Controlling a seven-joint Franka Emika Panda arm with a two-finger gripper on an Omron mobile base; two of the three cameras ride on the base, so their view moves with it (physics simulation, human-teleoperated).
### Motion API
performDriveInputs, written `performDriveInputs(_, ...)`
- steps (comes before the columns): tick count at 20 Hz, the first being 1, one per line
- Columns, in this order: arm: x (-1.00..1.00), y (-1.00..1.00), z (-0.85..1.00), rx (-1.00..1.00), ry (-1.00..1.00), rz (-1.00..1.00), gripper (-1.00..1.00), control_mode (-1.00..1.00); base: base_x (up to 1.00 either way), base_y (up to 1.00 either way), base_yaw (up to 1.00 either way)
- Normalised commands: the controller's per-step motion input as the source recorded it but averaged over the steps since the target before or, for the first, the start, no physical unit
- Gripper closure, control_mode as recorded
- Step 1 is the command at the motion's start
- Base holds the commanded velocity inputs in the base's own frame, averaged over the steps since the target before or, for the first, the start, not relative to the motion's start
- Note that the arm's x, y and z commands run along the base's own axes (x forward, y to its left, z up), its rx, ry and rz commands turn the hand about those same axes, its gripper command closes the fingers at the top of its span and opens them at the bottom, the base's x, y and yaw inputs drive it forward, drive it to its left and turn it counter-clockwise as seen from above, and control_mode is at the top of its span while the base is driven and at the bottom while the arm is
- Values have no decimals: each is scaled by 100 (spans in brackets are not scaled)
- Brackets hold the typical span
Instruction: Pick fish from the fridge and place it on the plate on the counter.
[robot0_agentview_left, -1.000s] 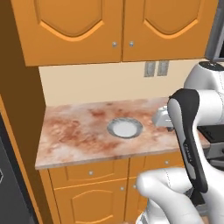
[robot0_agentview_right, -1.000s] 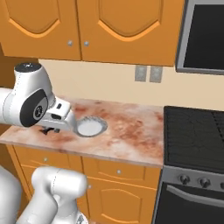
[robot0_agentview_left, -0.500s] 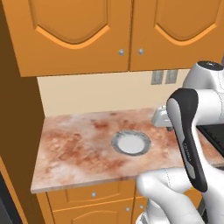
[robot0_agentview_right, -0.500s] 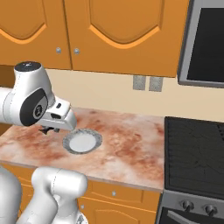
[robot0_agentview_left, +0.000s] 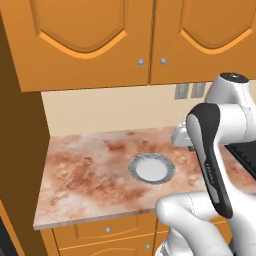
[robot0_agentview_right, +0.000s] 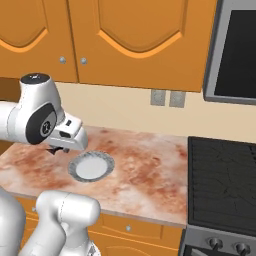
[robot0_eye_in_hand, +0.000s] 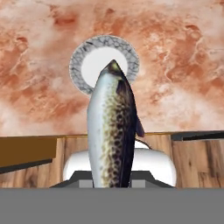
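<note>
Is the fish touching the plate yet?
Apart. In the hand view the fish hangs from the shut jaws with the plate far beyond it on the counter; the left base view shows the plate bare.

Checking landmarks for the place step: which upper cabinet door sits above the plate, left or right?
The right door. The plate lies on the counter just right of the seam between the doors; the right door hangs over the stove-side end.

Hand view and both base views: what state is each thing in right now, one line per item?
fish: held in the gripper, pointing toward the plate, off the counter.
gripper: shut on the fish.
plate: empty, flat on the counter.
counter: carries the plate.
upper cabinets: doors closed.
stovetop: nothing on it.
</note>
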Motion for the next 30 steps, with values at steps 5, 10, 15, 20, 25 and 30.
performDriveInputs(5,26,18,-62,0,0,-11,100,-100,0,0,0)
performDriveInputs(10,62,2,-67,0,0,-3,100,-100,0,0,0)
performDriveInputs(15,75,0,-75,0,0,0,100,-100,0,0,0)
performDriveInputs(20,73,0,-78,0,0,0,100,-100,0,0,0)
performDriveInputs(25,68,0,-66,0,0,0,100,-100,0,0,0)
performDriveInputs(30,66,0,-50,0,0,0,100,-100,0,0,0)
